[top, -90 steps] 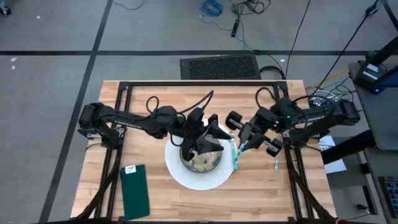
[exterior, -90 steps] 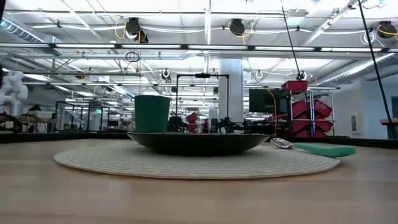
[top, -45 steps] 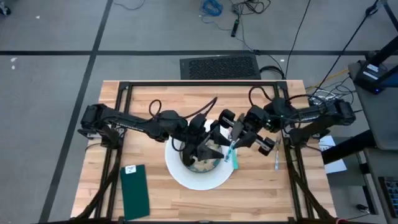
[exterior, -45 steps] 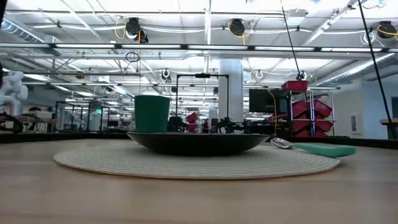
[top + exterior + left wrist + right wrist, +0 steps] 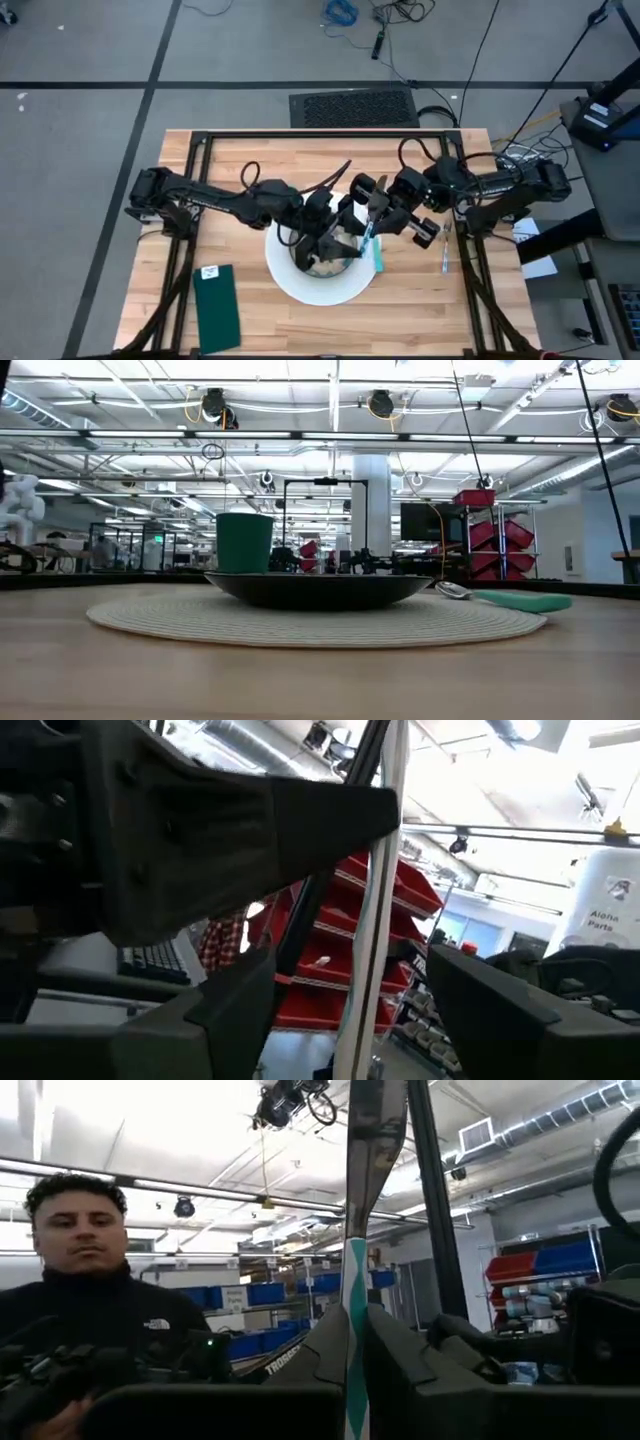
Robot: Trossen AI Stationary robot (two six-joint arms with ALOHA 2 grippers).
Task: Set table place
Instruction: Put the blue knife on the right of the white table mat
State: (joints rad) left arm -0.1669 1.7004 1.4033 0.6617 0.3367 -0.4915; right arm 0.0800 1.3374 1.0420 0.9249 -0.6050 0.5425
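On the wooden table [image 5: 240, 160] lies a round pale placemat [image 5: 300, 285] with a dark bowl [image 5: 318, 588] on it. A teal-handled spoon [image 5: 510, 600] lies on the mat's right part, and a green cup [image 5: 244, 542] stands behind the bowl. My right gripper [image 5: 368, 232] is over the mat's far right part, shut on a utensil [image 5: 352, 1230] with a teal and white handle. My left gripper [image 5: 340, 232] hovers open over the bowl's far side. In the left wrist view a thin pale shaft [image 5: 372, 920] stands between its fingers; whether they touch it I cannot tell. My right gripper pinches the utensil's teal and white handle [image 5: 351, 1295] between its two fingers. The dark metal end [image 5: 375, 1120] sticks out well past the fingertips, crosswise to the fingers. The gripper comes in from the table's right side, and the utensil is lifted clear of the mat.
A dark green flat item with a white label [image 5: 217, 305] lies at the table's near left. A small utensil [image 5: 445, 262] lies near the right edge. In the right wrist view a person in a dark jacket [image 5: 90, 1320] is beyond the table.
My right gripper has carried the teal-handled utensil toward the table's left, close up to my left gripper over the bowl. The spoon, bowl and cup have stayed in place.
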